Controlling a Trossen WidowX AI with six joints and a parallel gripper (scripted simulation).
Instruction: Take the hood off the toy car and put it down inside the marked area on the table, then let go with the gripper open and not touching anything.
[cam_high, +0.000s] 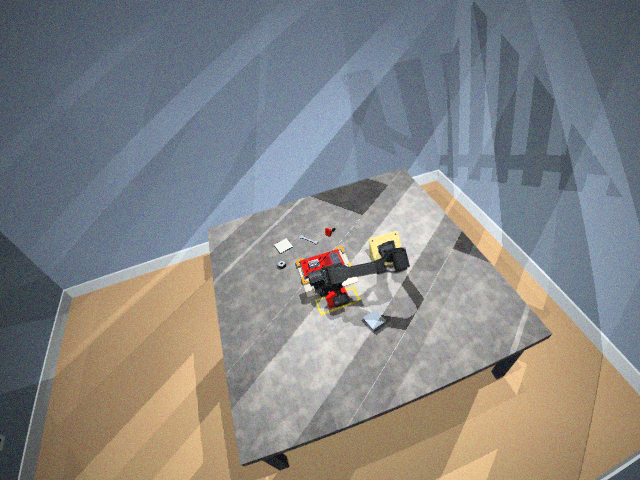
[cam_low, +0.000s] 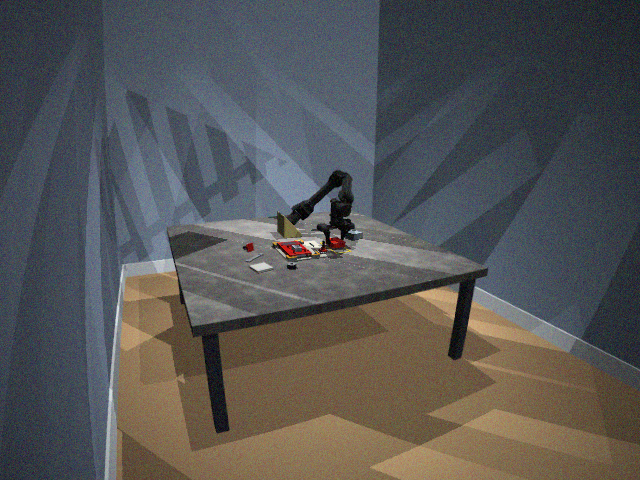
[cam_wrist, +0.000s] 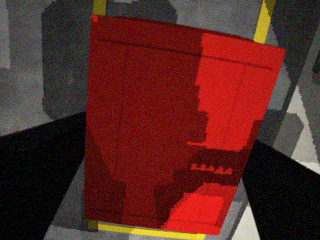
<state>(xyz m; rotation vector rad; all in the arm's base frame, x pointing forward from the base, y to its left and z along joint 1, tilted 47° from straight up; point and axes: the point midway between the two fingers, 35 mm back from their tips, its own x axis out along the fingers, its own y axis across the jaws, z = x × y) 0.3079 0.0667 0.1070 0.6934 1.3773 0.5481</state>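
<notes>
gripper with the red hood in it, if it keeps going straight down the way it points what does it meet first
Most likely the table inside the yellow marked area. The gripper is shut on the red hood, so the hood would touch down before the fingers. The remaining height is unclear.
</notes>
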